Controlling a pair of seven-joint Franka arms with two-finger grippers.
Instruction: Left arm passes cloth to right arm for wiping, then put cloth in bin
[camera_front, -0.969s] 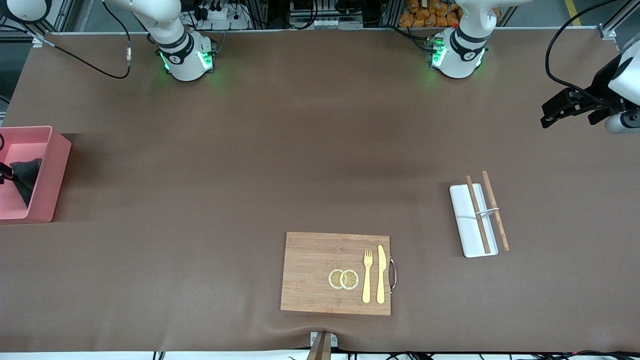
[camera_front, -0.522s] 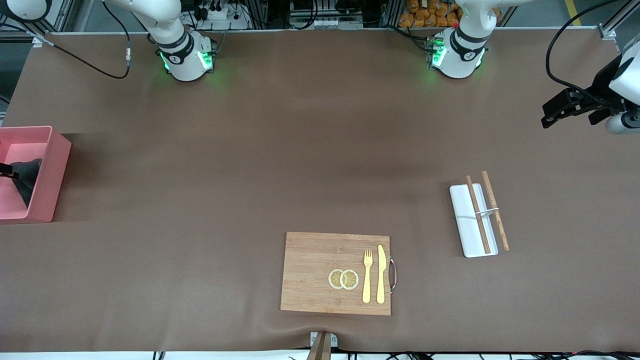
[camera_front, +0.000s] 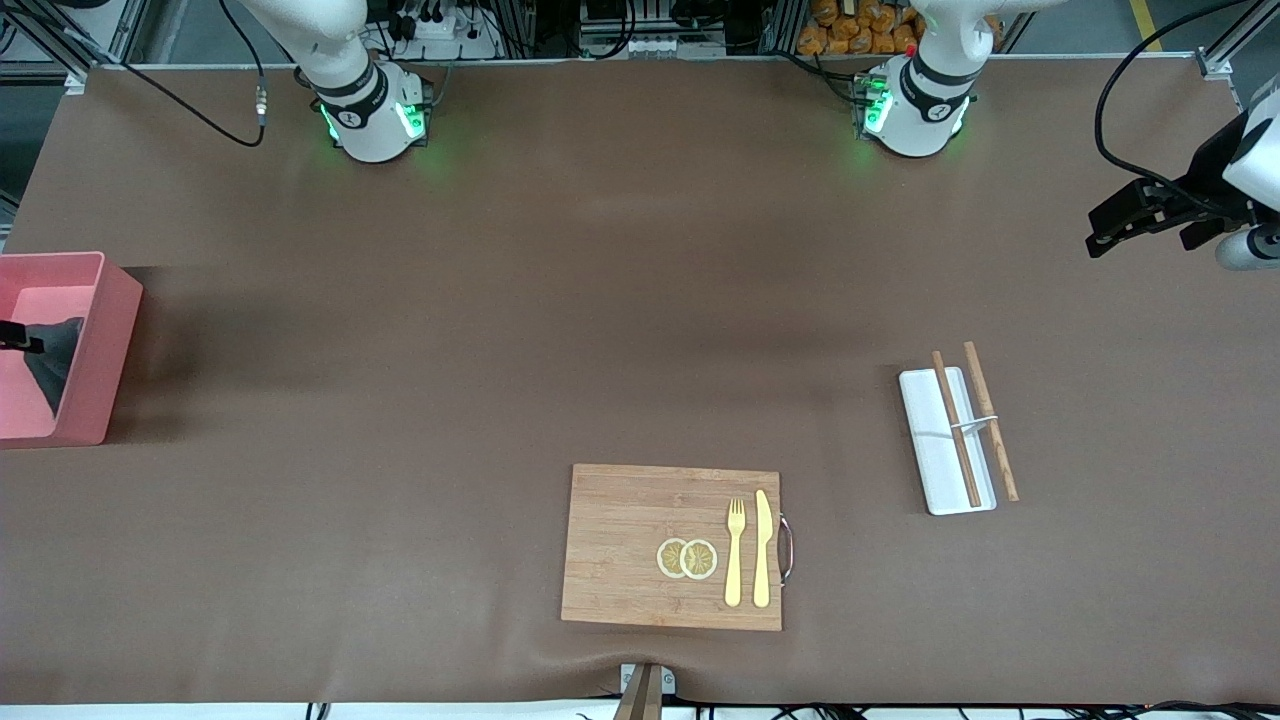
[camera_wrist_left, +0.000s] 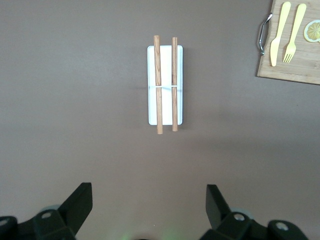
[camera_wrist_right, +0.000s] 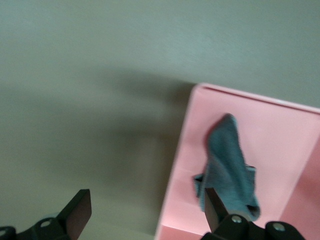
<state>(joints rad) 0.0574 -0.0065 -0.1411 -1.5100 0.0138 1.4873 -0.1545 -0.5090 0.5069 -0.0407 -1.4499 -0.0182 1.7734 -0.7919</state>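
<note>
The dark grey cloth (camera_front: 55, 350) lies inside the pink bin (camera_front: 100, 340) at the right arm's end of the table. The right wrist view shows it crumpled on the bin's floor (camera_wrist_right: 227, 165), inside the bin's pink wall (camera_wrist_right: 182, 185). My right gripper (camera_wrist_right: 146, 200) is open and empty, above the bin's wall; one finger (camera_wrist_right: 215, 205) hangs over the cloth without holding it. Only a black tip (camera_front: 18, 343) of it shows in the front view. My left gripper (camera_front: 1098, 235) is open and empty in the air at the left arm's end, its fingers wide apart in its wrist view (camera_wrist_left: 148, 195).
A wooden cutting board (camera_front: 640, 545) near the front edge carries a yellow fork (camera_front: 735, 550), a yellow knife (camera_front: 762, 548) and two lemon slices (camera_front: 687, 558). A white tray (camera_front: 935, 460) with two wooden sticks (camera_front: 990, 420) lies toward the left arm's end, also in the left wrist view (camera_wrist_left: 165, 85).
The cloth stays in the bin. The right arm's upper part has swung out of the top corner. The left gripper has stayed in place.
</note>
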